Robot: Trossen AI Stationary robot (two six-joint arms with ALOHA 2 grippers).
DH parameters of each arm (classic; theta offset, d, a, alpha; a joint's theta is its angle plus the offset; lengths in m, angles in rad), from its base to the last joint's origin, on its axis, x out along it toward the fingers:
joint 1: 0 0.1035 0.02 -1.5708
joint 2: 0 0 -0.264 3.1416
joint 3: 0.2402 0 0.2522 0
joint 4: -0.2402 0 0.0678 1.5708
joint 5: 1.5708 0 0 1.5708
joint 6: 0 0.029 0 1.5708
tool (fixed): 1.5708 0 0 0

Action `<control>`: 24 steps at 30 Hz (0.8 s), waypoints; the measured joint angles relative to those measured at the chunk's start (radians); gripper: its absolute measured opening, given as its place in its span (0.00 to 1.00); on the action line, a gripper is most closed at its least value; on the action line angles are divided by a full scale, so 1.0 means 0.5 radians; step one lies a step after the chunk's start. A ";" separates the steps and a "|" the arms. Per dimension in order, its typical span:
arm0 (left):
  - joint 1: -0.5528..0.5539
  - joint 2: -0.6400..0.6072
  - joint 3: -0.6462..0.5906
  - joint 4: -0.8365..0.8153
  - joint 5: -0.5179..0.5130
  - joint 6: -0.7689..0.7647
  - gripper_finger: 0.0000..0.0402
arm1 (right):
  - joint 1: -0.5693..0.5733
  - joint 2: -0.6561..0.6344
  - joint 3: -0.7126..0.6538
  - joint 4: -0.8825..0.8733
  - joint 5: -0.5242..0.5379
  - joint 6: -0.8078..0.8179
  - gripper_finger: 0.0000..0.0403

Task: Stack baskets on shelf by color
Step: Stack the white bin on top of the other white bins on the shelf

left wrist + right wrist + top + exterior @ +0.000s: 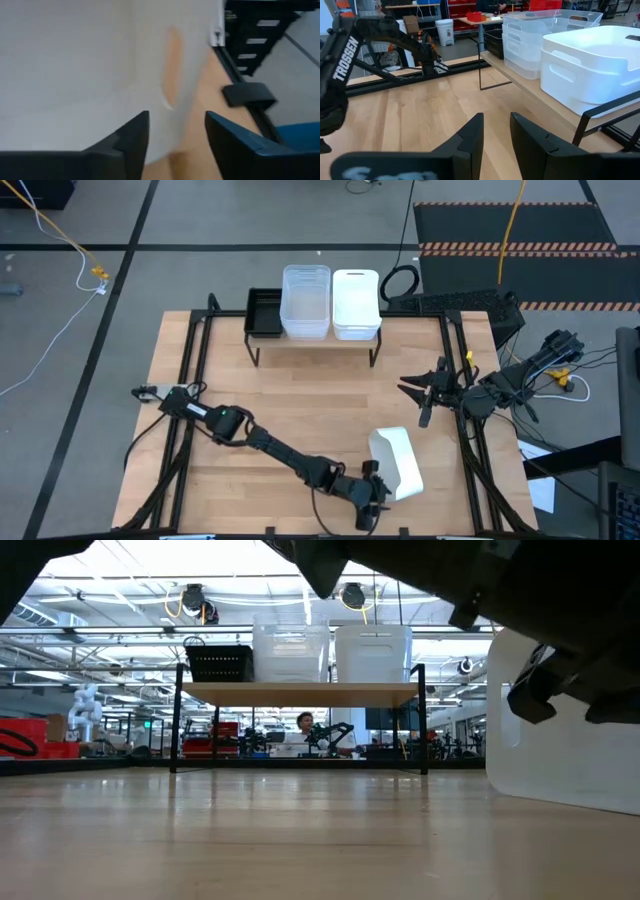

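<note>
I've got the left gripper (374, 502) down at the table's (300, 410) near edge, jaws apart, straddling the wall of a white basket (397, 462) that's tipped on its side there. I can't tell if they're pressing it. My right gripper (424, 392) hangs over the right edge, fingers slightly apart, empty. On the shelf (312, 340) at the far edge: black basket (265, 312), clear stack (306, 301), white stack (355, 304).

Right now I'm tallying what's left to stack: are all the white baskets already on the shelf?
No: one white basket lies tipped on the table by the left gripper, off the shelf.
</note>
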 joint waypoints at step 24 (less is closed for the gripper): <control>0.171 -0.398 -0.002 -0.649 -0.099 0.340 0.01 | 0.000 -0.002 0.000 -0.023 -0.002 -0.006 0.22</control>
